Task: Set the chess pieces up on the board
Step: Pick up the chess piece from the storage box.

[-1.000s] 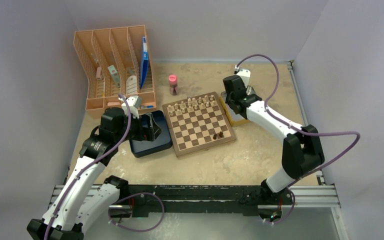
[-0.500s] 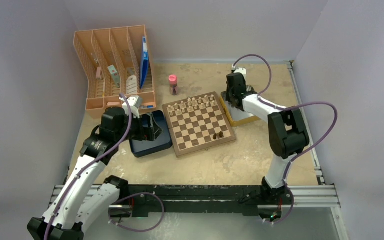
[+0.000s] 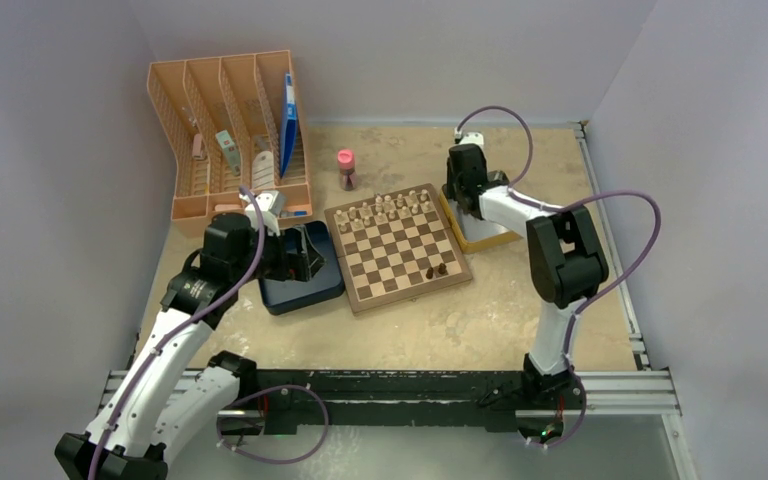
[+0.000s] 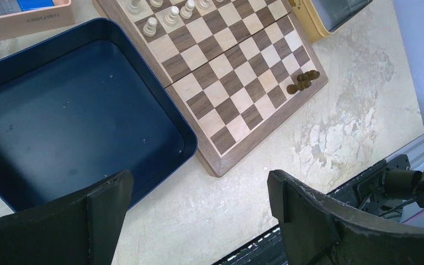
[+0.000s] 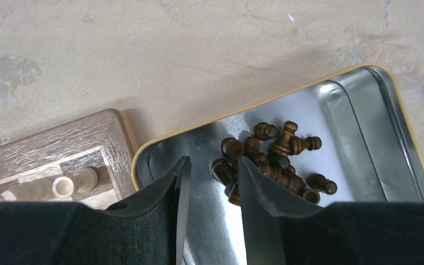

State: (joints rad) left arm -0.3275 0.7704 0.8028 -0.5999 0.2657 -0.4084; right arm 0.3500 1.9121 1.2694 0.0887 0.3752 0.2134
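Hidden from above under the right arm's own wrist: the right fingers point(image 5: 168, 215) and much of a silver metal tin with a yellow rim point(image 3: 470, 240). Tin set just beside the right edge of the square wooden chessboard with dark brown and light tan checks point(image 3: 400, 255), toward the far right of the sandy tabletop point(image 3: 440, 330).

From the right wrist, only one corner of that chessboard in frame, cut off at the left. From the left wrist, far rows of the chessboard cropped away.

Heaped at one end of the tin: small dark brown wooden chess pieces point(image 5: 270, 157), tipped over and overlapping, glossy, with round knobs and flared bases. Cannot tell how many or which kinds.

A few more dark brown pieces point(image 4: 303, 81) bunched at the chessboard's near right corner, too small to sort.

Pale cream wooden chess figures point(image 3: 385, 210) lined up along the chessboard's far rows.

Right fingers parted above the tin, nothing between them, tips near the heap.

Left fingers point(image 4: 102, 221) spread wide, holding nothing, above the near edge of a dark blue square box point(image 4: 61, 121) lying just beside the chessboard's left edge.
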